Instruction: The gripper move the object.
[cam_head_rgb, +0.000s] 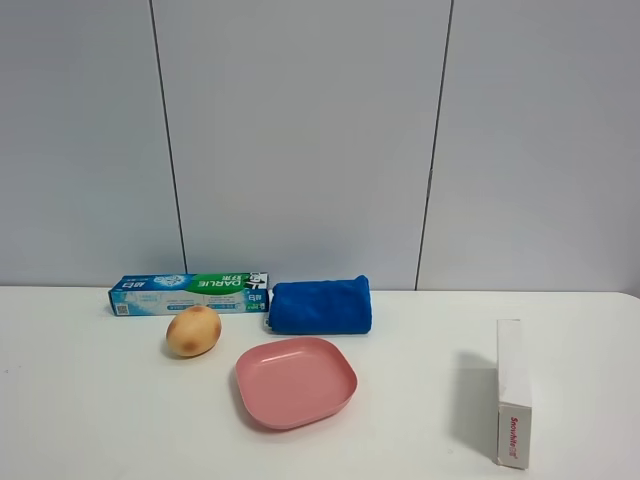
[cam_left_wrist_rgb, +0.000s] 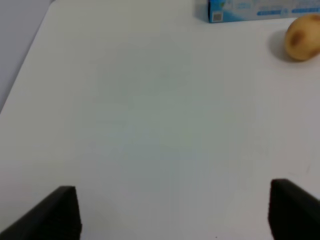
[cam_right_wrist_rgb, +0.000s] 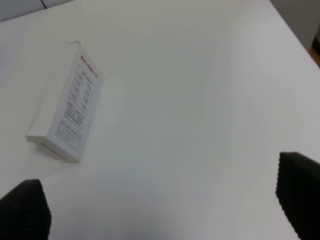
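The green-and-blue DARLIE toothpaste carton (cam_head_rgb: 189, 293) lies lengthwise along the back wall at the left of the table. Its blue end also shows in the left wrist view (cam_left_wrist_rgb: 260, 9). Neither arm shows in the exterior high view. My left gripper (cam_left_wrist_rgb: 172, 215) is open and empty over bare table, well short of the carton. My right gripper (cam_right_wrist_rgb: 162, 210) is open and empty over bare table, beside the white box with red print (cam_right_wrist_rgb: 67, 115).
A potato (cam_head_rgb: 193, 331) sits just in front of the carton and shows in the left wrist view (cam_left_wrist_rgb: 302, 36). A rolled blue towel (cam_head_rgb: 320, 305) lies right of the carton. A pink plate (cam_head_rgb: 340, 395) sits mid-table. The white box (cam_head_rgb: 513, 392) stands at right.
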